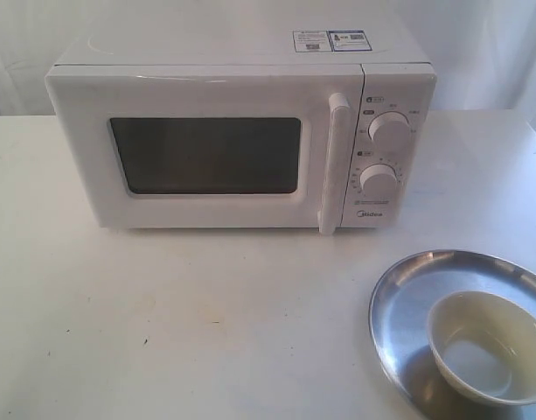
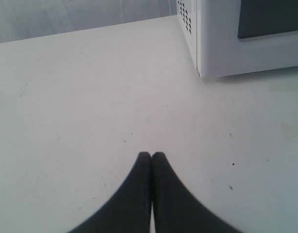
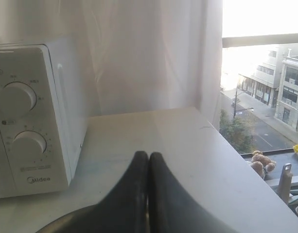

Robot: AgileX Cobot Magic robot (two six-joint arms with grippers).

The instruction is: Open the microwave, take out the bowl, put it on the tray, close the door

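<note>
The microwave (image 1: 241,131) stands at the back of the white table (image 1: 163,315), and its door (image 1: 206,149) is shut flush with the front. The door's window is dark, so what lies inside cannot be told. The bar handle (image 1: 334,166) stands upright just beside the control panel, where two round dials (image 1: 389,133) sit one above the other.

The tray (image 1: 407,297) lies on the table at the near right of the exterior view, in front of the microwave's dial side and apart from it, partly cut off by the frame. The bowl (image 1: 488,348) sits upright in the tray, toward its near right part rather than its middle. It is the only thing in the tray, and its pale yellowish inside shows bare.

Neither arm shows in the exterior view. In the left wrist view the left gripper (image 2: 151,155) hangs over bare table with its jaws pressed together, pinching nothing. A corner of the microwave (image 2: 221,43) with its vent holes is ahead of it and well apart.

The right gripper (image 3: 148,155) likewise has its jaws pressed together on nothing. Its camera sees the dial side of the microwave (image 3: 32,121), a white curtain (image 3: 139,58) behind the table and a window on a street. A dark curved edge below the jaws may be the tray's rim – too blurred to tell.
</note>
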